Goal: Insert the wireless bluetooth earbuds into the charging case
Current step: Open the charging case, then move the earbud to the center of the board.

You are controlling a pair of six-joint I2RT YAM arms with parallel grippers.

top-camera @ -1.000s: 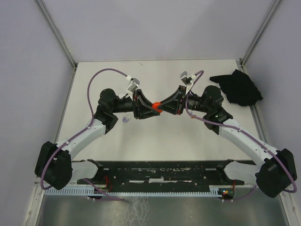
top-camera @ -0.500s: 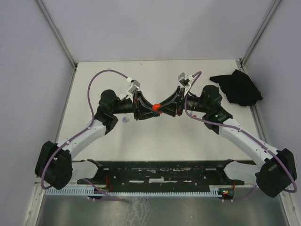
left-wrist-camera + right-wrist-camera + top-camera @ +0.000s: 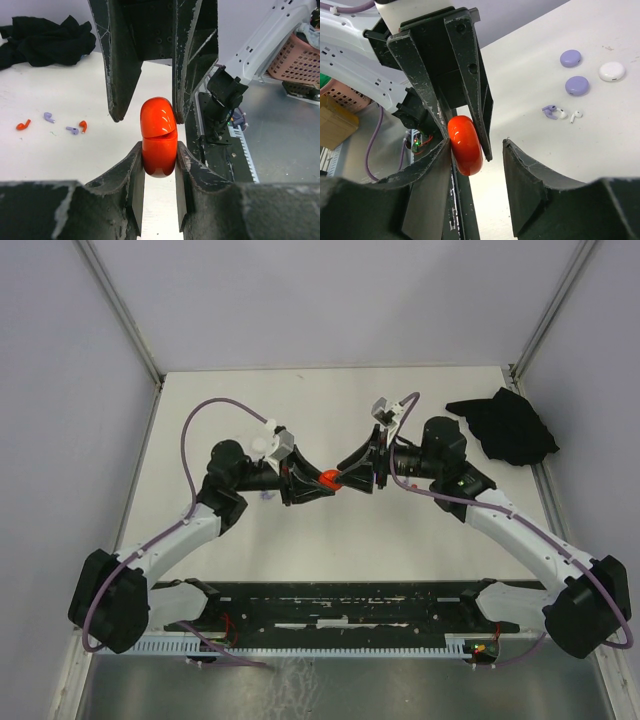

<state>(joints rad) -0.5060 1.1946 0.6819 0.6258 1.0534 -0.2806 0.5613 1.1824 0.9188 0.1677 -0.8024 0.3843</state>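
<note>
A red round charging case [image 3: 158, 137] hangs above the table between both grippers, its lid slightly ajar. My left gripper [image 3: 158, 150] is shut on its lower half. My right gripper [image 3: 476, 142] is open around the case [image 3: 465, 145]; one finger touches it and the other stands apart. In the top view the case [image 3: 328, 478] sits between the left gripper [image 3: 316, 481] and the right gripper [image 3: 345, 474]. Red earbuds [image 3: 22, 124] and lilac earbuds [image 3: 48, 117] lie on the table. A lilac earbud [image 3: 550, 111] and whitish earbuds [image 3: 576, 116] lie elsewhere.
Two lilac round cases [image 3: 577, 85] and a white one [image 3: 612, 71] lie on the table near the lilac and whitish earbuds. A black cloth [image 3: 505, 425] lies at the table's far right. White walls enclose the back and sides.
The left wrist has rolled, and both grippers with the red case have shifted slightly down in the top view. The right gripper has stayed around the case.
</note>
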